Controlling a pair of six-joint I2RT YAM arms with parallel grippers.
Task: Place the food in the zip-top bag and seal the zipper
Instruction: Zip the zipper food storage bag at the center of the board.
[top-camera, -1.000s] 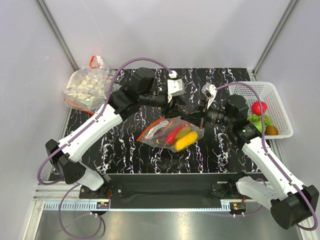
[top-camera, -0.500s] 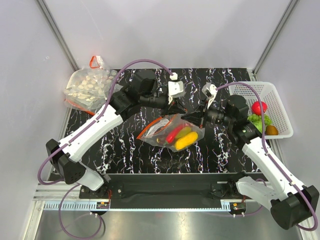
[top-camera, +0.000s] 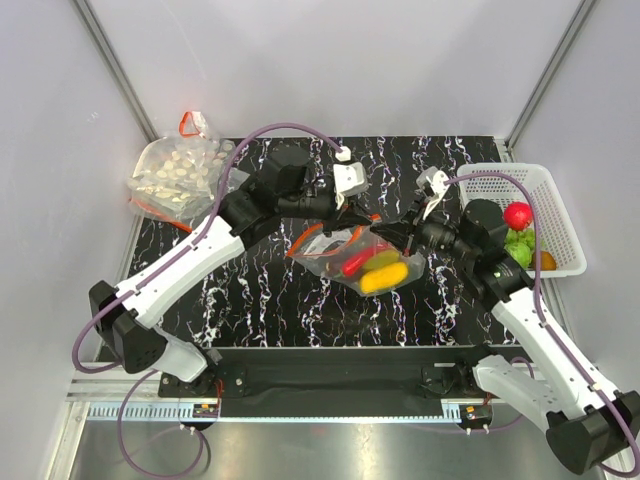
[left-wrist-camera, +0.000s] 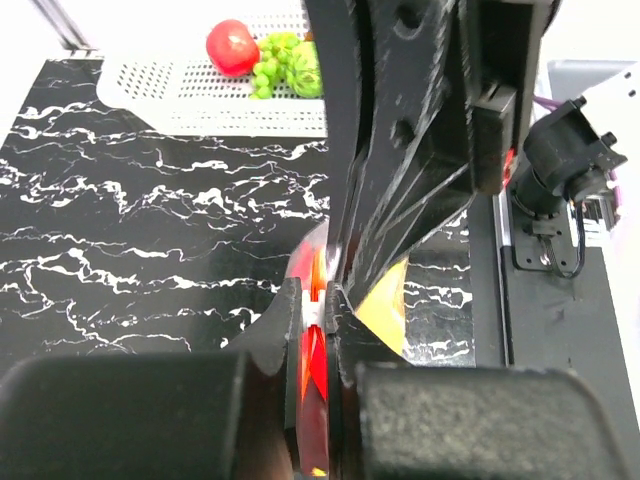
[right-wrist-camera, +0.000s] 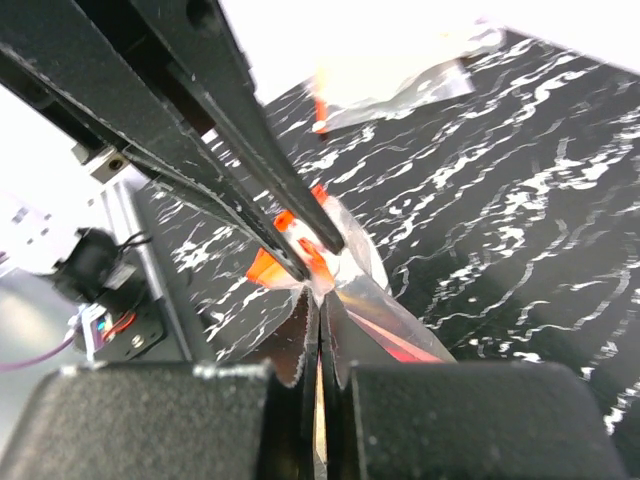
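The zip-top bag (top-camera: 365, 262) hangs between my two grippers just above the black marbled table. It holds a red piece (top-camera: 354, 264), a green piece (top-camera: 381, 259) and a yellow piece (top-camera: 384, 278). Its red-orange zipper (top-camera: 325, 228) runs along the top edge. My left gripper (top-camera: 368, 222) is shut on the zipper; the left wrist view shows the strip (left-wrist-camera: 318, 330) pinched between the jaws. My right gripper (top-camera: 398, 233) is shut on the bag's mouth edge right beside it, and the right wrist view shows the clear plastic (right-wrist-camera: 385, 310) and orange strip (right-wrist-camera: 300, 250) at its tips.
A white basket (top-camera: 500, 185) at the right holds a red tomato (top-camera: 517, 215), a green bunch (top-camera: 518, 245) and a brown piece (top-camera: 545, 260). A larger clear bag of whitish pieces (top-camera: 180, 175) lies at the back left.
The bag has shifted a little to the right. The right arm has drawn back toward the basket and the left arm has hardly moved.
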